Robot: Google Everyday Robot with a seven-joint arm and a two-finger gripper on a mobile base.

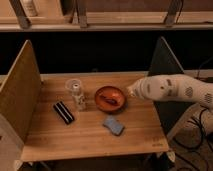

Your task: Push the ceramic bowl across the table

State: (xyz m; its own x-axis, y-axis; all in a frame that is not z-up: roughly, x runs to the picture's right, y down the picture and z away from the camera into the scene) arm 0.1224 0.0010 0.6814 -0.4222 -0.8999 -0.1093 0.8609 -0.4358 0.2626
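Note:
The ceramic bowl (pixel 110 98), shallow, round and orange-red with a darker rim, sits near the middle of the light wooden table (pixel 90 132). The white arm reaches in from the right, and its gripper (pixel 131 92) is in line with the bowl's right rim in the picture, but well above it. The arm's body hides the fingers.
A clear glass cup (pixel 73 86) and a small shaker (pixel 79 101) stand left of the bowl. A black rectangular object (pixel 63 112) lies further left, and a blue sponge (pixel 114 125) lies in front of the bowl. Upright panels (pixel 20 92) stand at both sides.

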